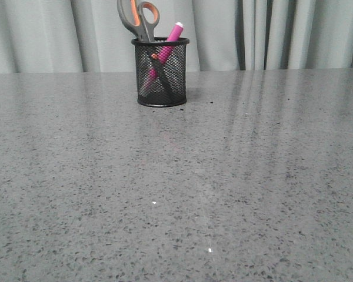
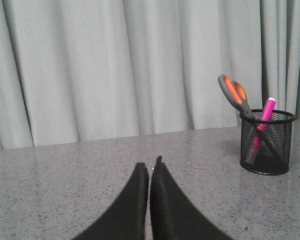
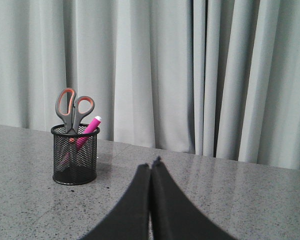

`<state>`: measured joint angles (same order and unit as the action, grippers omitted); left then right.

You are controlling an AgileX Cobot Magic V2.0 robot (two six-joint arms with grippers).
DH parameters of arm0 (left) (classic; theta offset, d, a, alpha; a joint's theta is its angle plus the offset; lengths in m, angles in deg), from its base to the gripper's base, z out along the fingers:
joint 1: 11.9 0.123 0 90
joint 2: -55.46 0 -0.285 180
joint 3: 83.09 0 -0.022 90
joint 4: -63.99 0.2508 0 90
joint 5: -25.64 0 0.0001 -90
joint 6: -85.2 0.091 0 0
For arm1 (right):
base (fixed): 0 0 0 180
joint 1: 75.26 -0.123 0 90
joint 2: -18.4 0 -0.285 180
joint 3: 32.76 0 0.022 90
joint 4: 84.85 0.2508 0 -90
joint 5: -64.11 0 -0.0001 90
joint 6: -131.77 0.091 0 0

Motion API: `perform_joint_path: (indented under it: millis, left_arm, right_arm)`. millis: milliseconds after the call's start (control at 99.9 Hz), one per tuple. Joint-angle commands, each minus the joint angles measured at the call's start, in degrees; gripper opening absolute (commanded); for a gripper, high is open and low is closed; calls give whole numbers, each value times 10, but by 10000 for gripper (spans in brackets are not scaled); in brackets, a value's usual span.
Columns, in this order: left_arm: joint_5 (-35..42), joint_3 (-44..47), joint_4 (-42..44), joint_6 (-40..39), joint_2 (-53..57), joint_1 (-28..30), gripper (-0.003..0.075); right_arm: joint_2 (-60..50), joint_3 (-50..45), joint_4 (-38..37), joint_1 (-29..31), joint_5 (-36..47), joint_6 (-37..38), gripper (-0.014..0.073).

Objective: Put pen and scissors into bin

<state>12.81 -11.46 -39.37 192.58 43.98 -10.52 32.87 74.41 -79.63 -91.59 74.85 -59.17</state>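
Note:
The black wire-mesh bin (image 1: 161, 73) stands upright at the back of the grey table. The scissors (image 1: 138, 19) stand in it, blades down, grey-and-orange handles sticking out above the rim. The magenta pen (image 1: 166, 49) leans inside it, white tip up. The bin (image 2: 266, 142), scissors (image 2: 233, 95) and pen (image 2: 266, 111) also show in the left wrist view, and the bin (image 3: 75, 155), scissors (image 3: 72, 107) and pen (image 3: 90, 128) in the right wrist view. My left gripper (image 2: 149, 167) and right gripper (image 3: 150, 167) are shut and empty, well above the table, well away from the bin. Neither shows in the front view.
Grey speckled tabletop (image 1: 223, 188) spreads in front of the bin. Pale grey curtain (image 1: 282, 32) hangs behind the table's far edge.

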Motion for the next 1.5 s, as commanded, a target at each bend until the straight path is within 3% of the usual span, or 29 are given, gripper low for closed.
perform_joint_path:
  millis: [0, 320, 420, 470, 620, 690, 760, 860, 1091, 1261, 1311, 1491]
  left_arm:
    - [-19, -16, -26, -1, -6, -4, -19]
    - [-19, -16, -23, -1, -6, -4, -19]
    - [-19, -16, 47, -30, -6, -4, -19]
    - [-7, -18, 139, -121, -6, -4, -19]
    - [36, -24, 546, -594, -6, -4, -19]
    - [63, -24, 717, -772, -6, -7, -19]
    - [89, -23, 839, -882, -6, -15, -19]
    - [98, -17, 958, -974, -6, -29, -19]
    - [128, 30, 1016, -1006, 9, -54, -19]
    - [154, 83, 1016, -1007, 60, -54, -19]
    - [128, 82, 1022, -1014, 57, -54, -19]
    - [147, 83, 1014, -1017, 59, -55, -19]
  right_arm:
    - [5, 14, -2, 3, 41, -5, -69]
    - [5, 14, -2, 3, 41, -5, -69]
    - [5, 14, -2, 3, 41, -5, -69]
    - [5, 14, -2, 3, 41, -5, -69]
    - [5, 14, -2, 3, 41, -5, -69]
    - [5, 14, -2, 3, 41, -5, -69]
    - [5, 14, -2, 3, 41, -5, -69]
    - [5, 14, -2, 3, 41, -5, -69]
    - [5, 14, -2, 3, 41, -5, -69]
    - [5, 14, -2, 3, 41, -5, -69]
    - [5, 14, -2, 3, 41, -5, -69]
    - [5, 14, -2, 3, 42, -5, -69]
